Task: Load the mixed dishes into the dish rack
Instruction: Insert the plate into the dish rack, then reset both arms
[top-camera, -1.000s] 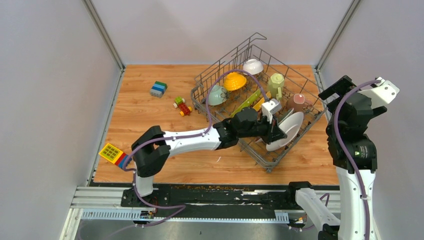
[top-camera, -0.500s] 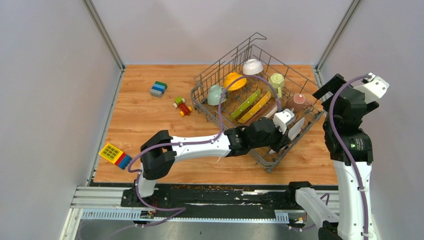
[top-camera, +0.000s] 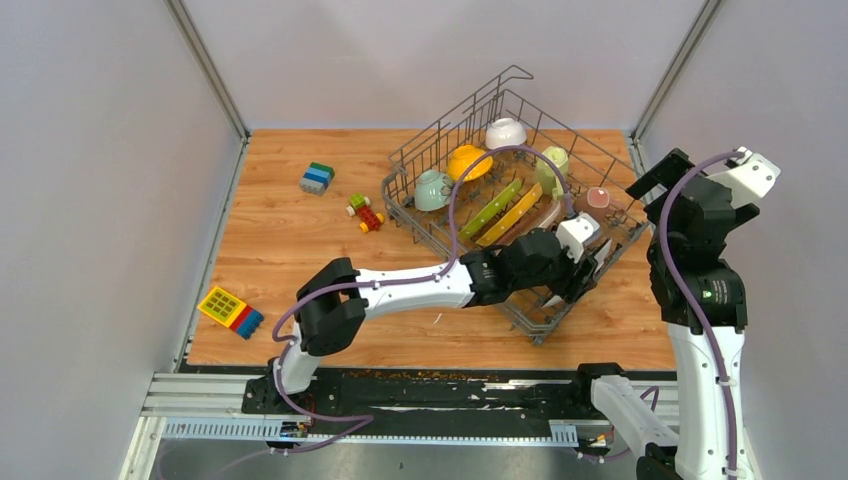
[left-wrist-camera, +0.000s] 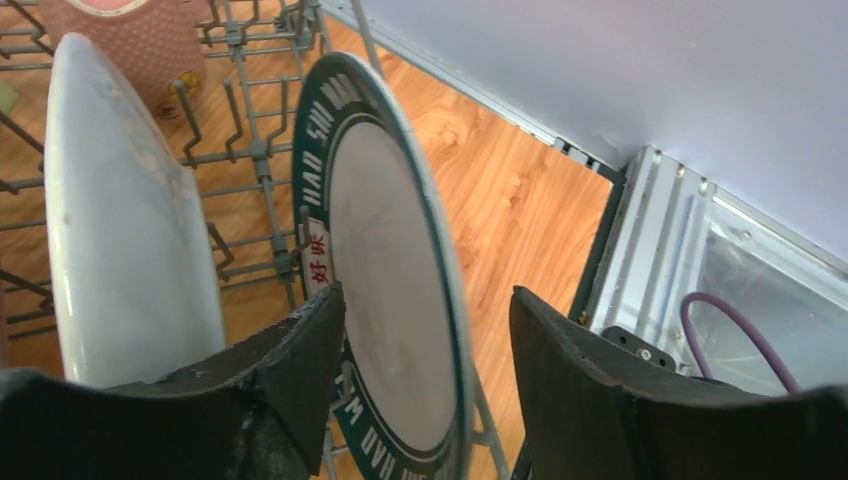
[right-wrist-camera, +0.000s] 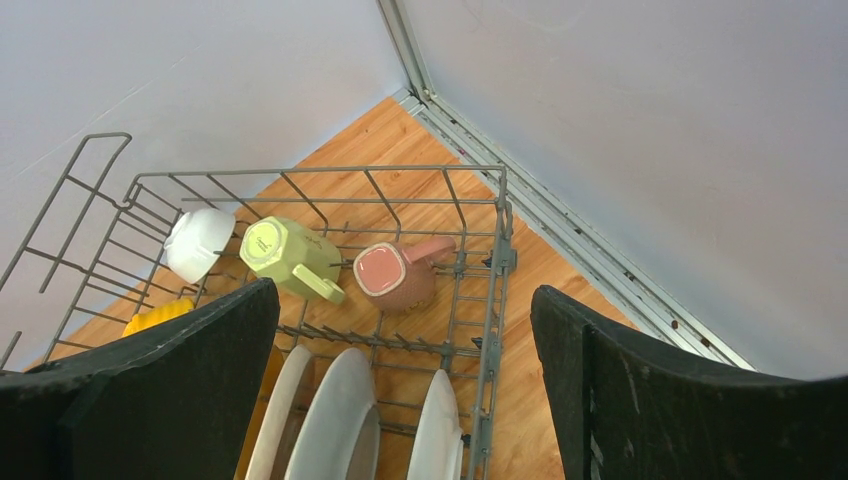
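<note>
The left end effector (left-wrist-camera: 425, 296) is spread wide around a dark-rimmed plate (left-wrist-camera: 385, 290). The plate stands on edge between the fingers; a clear gap separates it from the right finger, and whether the left finger touches it I cannot tell. A second ago this plate hung tilted above the dish rack (right-wrist-camera: 320, 172); now it sits among the tines near the rack's near right corner, just beside a white plate (left-wrist-camera: 130, 220). The right end effector (right-wrist-camera: 405, 292) is fully open and empty, high off to the right of the pink mug (right-wrist-camera: 392, 275) at the rack's far corner on the bench (top-camera: 290, 240).
</note>
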